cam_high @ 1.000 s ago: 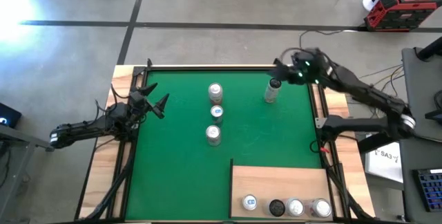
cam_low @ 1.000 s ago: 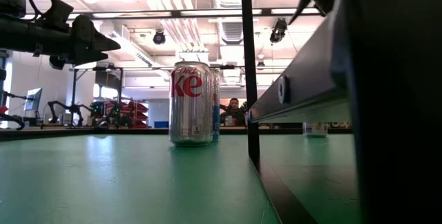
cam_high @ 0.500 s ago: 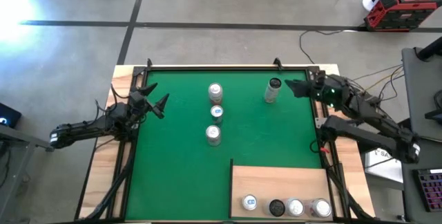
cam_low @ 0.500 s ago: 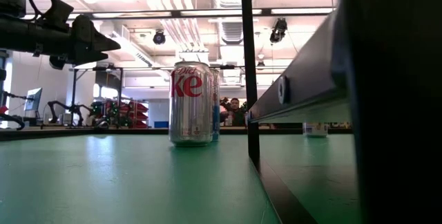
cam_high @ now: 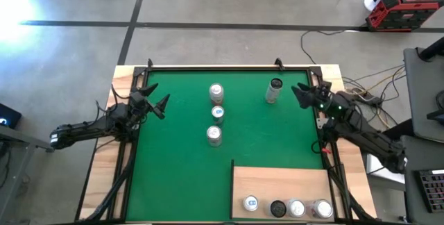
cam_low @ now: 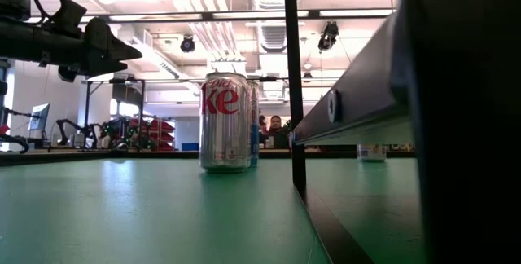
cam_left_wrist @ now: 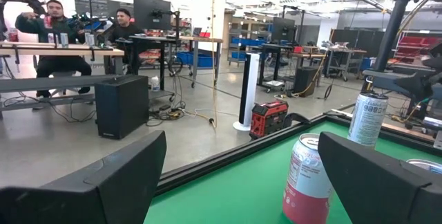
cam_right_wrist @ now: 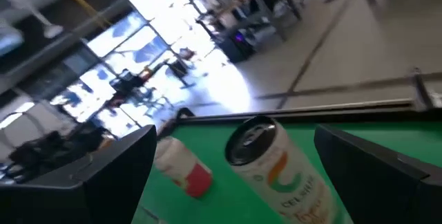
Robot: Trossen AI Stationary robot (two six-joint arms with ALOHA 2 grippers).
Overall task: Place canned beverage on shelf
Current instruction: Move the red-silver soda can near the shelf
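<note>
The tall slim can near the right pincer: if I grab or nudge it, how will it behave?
The tall slim can stands upright and is narrow for its height, so a nudge high up would probably tip it. Being round, it would likely roll once down. Its smooth printed wall may be slippery; the open right pincer should probably close mid-body.

green mat [cam_high: 180,169], four cans [cam_high: 216,114], shelf [cam_high: 277,183]

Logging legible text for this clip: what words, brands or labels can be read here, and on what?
"ke" in red, the visible part of a logo: silver can, low view.
"CEL", start of a cut-off word: white can, right wrist view.
Pink can, left wrist view: print too small to read.
Tall can behind it: print blurred.
Cans on the shelf, high view: tops only, no readable text.
</note>
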